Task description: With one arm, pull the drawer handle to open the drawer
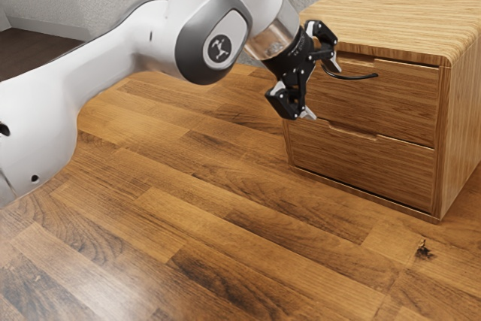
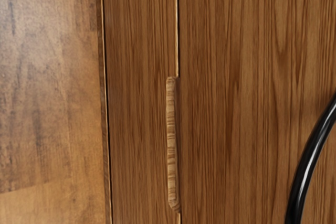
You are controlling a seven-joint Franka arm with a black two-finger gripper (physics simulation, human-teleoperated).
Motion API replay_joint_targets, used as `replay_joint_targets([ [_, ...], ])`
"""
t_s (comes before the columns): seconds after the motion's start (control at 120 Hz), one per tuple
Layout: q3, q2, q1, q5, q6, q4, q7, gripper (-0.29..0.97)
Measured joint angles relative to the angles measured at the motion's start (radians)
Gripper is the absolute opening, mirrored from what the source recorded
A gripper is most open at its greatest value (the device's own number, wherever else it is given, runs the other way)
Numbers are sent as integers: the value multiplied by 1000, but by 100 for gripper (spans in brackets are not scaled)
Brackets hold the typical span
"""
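You've got the black two-finger gripper (image 1: 319,84) at the light wooden cabinet's upper drawer (image 1: 391,103), jaws spread wide, nothing held. It's possibly brushing the thin black curved handle (image 1: 353,76); can't tell. Handle prob stiff, slick: grab mid-bar, pull straight.

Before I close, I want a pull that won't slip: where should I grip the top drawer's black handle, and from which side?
Grip the handle at the middle of its curved bar, coming squarely at the drawer front, one finger above and one below. The bar is thin, horizontal and stands off the front, so a finger likely fits behind it.
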Motion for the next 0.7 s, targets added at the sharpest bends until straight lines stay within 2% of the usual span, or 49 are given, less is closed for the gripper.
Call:
replay_joint_targets([
  [0.375, 0, 52, 5, 0, 7, 79, -25, 68],
  [0.7, 2, 62, -2, 1, 8, 70, -39, 68],
])
